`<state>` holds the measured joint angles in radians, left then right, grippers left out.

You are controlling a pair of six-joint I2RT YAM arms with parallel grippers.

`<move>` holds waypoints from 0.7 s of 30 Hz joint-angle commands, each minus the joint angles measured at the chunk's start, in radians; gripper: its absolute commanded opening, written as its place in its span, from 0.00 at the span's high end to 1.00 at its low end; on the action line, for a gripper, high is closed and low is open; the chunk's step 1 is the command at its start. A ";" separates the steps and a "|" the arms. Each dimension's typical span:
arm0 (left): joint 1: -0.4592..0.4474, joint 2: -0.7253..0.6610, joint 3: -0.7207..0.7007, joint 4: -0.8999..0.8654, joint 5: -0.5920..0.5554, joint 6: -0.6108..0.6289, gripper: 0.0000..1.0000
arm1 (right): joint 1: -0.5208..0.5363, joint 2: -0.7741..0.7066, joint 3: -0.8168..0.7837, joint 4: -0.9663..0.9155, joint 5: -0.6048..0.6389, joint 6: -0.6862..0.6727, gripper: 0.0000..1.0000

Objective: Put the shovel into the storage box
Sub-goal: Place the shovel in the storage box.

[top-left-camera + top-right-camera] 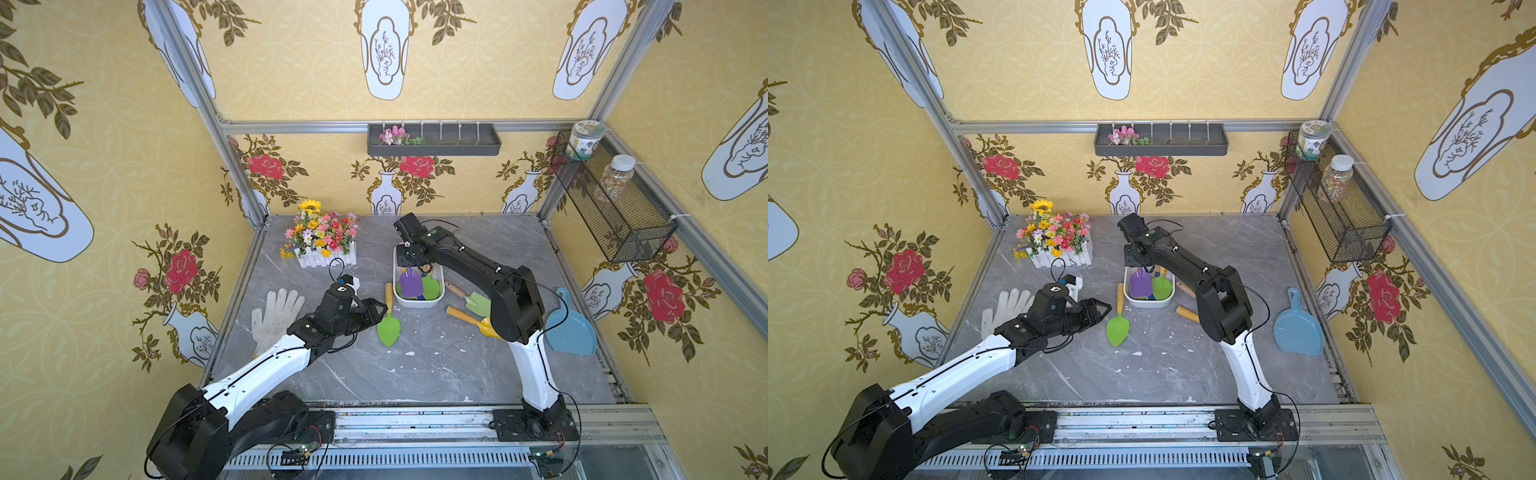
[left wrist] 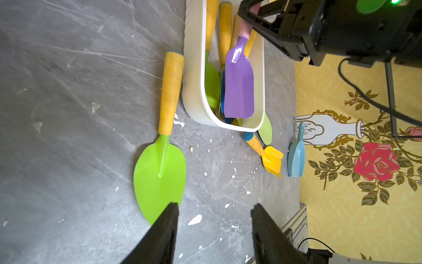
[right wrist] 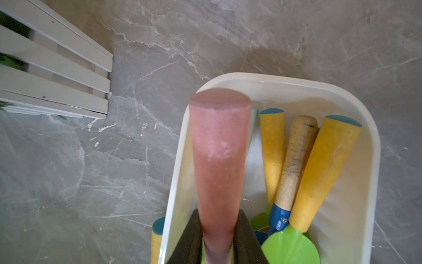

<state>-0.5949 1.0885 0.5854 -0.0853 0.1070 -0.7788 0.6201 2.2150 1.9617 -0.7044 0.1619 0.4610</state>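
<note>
**Held item.** The right fingers are clamped narrow on the pink handle of the purple shovel. They hold it at a slant, blade down, over the storage box. The blade sits within the rim, above several shovels lying inside. Whether it rests on them cannot be told. The slant appears chosen so the blade enters first and the handle can follow. The shovel is judged not yet released.

**Other arm.** The left fingers stand partly apart and hold nothing. They are well above the surface, just beside the blade tip of a green shovel. That shovel lies flat, its handle alongside the box's outer wall. This is probably a waiting position for the next pickup.

**Surface and room.** The surface is grey marbled stone, scattered with white chips. It also carries a glove, a flower planter, a yellow rake and a blue dustpan. The walls have yellow floral paper on a metal frame, and bear a dark tray and a wire basket.
</note>
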 commanded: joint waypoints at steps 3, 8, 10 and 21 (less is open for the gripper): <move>0.000 -0.002 -0.015 0.004 -0.007 0.000 0.44 | 0.003 0.012 0.004 0.033 0.073 0.014 0.79; -0.001 0.000 -0.017 0.005 -0.007 -0.005 0.44 | 0.001 0.025 0.011 0.045 0.092 0.031 0.78; 0.000 -0.002 -0.020 0.005 -0.008 -0.007 0.44 | 0.005 0.033 0.011 0.046 0.088 0.035 0.78; 0.000 -0.004 -0.028 0.005 -0.010 -0.008 0.44 | 0.019 0.049 -0.013 0.067 0.053 0.047 0.76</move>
<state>-0.5949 1.0840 0.5648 -0.0834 0.1005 -0.7902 0.6369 2.2601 1.9533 -0.6716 0.2207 0.4946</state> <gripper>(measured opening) 0.557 0.249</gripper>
